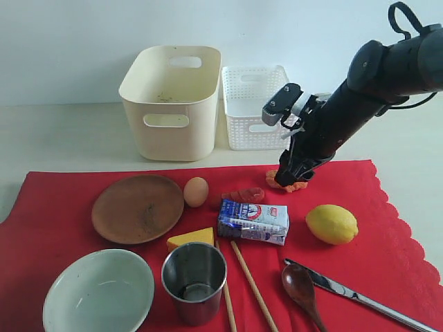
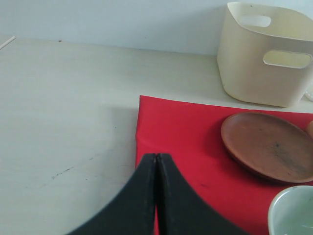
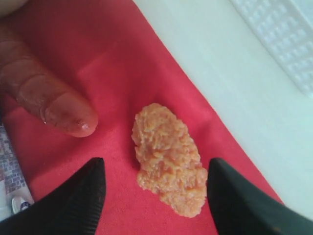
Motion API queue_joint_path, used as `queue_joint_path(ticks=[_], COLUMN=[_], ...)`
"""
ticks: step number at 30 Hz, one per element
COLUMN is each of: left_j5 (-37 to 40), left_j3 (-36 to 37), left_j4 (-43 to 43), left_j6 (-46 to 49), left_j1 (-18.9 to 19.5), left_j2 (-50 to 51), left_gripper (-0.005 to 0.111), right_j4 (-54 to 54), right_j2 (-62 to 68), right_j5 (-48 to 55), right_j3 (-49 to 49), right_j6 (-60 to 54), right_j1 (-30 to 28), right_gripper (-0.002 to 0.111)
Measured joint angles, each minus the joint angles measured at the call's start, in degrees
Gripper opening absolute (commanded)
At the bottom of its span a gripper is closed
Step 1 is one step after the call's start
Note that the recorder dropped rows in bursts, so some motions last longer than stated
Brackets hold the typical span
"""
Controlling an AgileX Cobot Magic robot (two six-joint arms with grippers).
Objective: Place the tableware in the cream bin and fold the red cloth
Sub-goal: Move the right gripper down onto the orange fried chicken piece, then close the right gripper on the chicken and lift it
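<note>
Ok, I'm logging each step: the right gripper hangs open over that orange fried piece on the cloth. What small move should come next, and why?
Probably shut the right gripper on the orange fried piece: its jaws stand open on either side of it, low over the red cloth. The cloth can hardly be folded while food lies on it.
</note>
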Motion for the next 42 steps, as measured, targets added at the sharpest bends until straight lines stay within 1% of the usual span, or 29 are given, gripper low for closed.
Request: queue_joint_path(ticks=[7,10,12,18,19,24,26,27,29,30,32,33,34,35,37,39,40,42], left_j5=[0.0,0.0,0.0,0.0,0.0,0.0,0.0,0.0,0.0,0.0,0.0,0.0,0.0,0.0,0.0,0.0,0.0,0.0], left_j3=[0.0,0.0,0.0,0.0,0.0,0.0,0.0,0.0,0.0,0.0,0.0,0.0,0.0,0.0,0.0,0.0,0.0,0.0], left_j4=[0.0,0.0,0.0,0.0,0.0,0.0,0.0,0.0,0.0,0.0,0.0,0.0,0.0,0.0,0.0,0.0,0.0,0.0], left_j6=[0.0,0.0,0.0,0.0,0.0,0.0,0.0,0.0,0.0,0.0,0.0,0.0,0.0,0.0,0.0,0.0,0.0,0.0], left_j1=[0.0,0.0,0.0,0.0,0.0,0.0,0.0,0.0,0.0,0.0,0.0,0.0,0.0,0.0,0.0,0.0,0.0,0.0], left_j2=[0.0,0.0,0.0,0.0,0.0,0.0,0.0,0.0,0.0,0.0,0.0,0.0,0.0,0.0,0.0,0.0,0.0,0.0], left_gripper=[0.000,0.000,0.000,0.000,0.000,0.000,0.000,0.000,0.000,0.000,0.000,0.000,0.000,0.000,0.000,0.000,0.000,0.000], right_j4=[-0.2,-0.5,-0.6,-1.2,-1.3,-1.5,-1.5,-1.5,-1.5,-1.5,-1.5,-1.5,-1.5,-1.5,-1.5,-1.5,-1.5,-1.5], right_j2=[2.5,3.3,3.5,3.6,3.6,3.6,3.6,3.6,3.6,3.6,3.6,3.6,3.7,3.9,4.0,4.1,4.1,4.1], right_j5=[-1.3,-1.5,-1.7,-2.1,-2.1,-2.0,-2.0,-2.0,-2.0,-2.0,-2.0,-2.0,-1.7,-1.5,-1.2,-1.0,-1.1,-1.1], right_j3=[-0.1,-0.2,-0.3,-0.7,-0.7,-0.7,-0.7,-0.7,-0.7,-0.7,-0.7,-0.7,-0.7,-0.7,-0.7,-0.7,-0.7,-0.7], right_j6=[0.0,-0.4,-0.5,-0.8,-0.8,0.8,2.3,2.9,4.2,4.7,5.8,6.1,6.9,7.4,7.8,8.0,8.0,8.1], right_j1=[0.0,0.0,0.0,0.0,0.0,0.0,0.0,0.0,0.0,0.0,0.0,0.0,0.0,0.0,0.0,0.0,0.0,0.0], right_gripper=[0.058,0.052,0.043,0.001,0.000,0.000,0.003,0.008,0.021,0.029,0.048,0.063,0.068,0.070,0.071,0.070,0.067,0.056])
